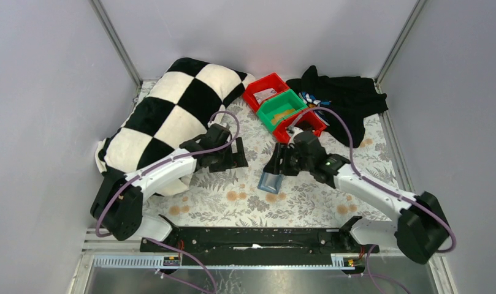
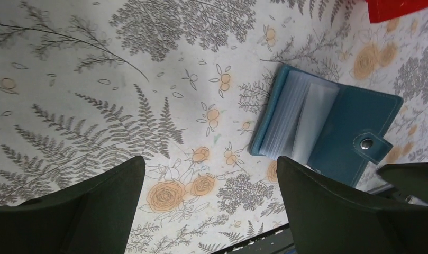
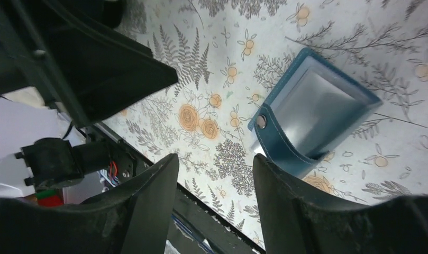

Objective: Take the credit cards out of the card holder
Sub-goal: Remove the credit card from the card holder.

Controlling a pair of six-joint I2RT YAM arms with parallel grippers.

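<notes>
**Card holder lies open on the cloth, both grippers spread above it**

The card holder (image 2: 343, 126) lies on the floral tablecloth (image 1: 233, 202) near the middle of the table, between the two arms and just nearer the right one; it is spread open, teal cover down, its clear sleeves fanned up and the strap with the snap (image 2: 366, 143) sticking out to one side; whether any cards sit in those sleeves I cannot tell, as they show only pale and blurred.

The left gripper (image 2: 210, 161) hangs over bare cloth just beside the holder, fingers wide apart with nothing between them; the right gripper (image 3: 216, 159) is well above the holder's strap edge, its fingers also parted and holding nothing.

Behind them a black-and-white checked pillow (image 1: 171, 116) fills the far left corner; red bins (image 1: 267, 89) and a green bin (image 1: 282, 107) stand at the back, with a black garment (image 1: 346, 98) heaped to their right.
</notes>
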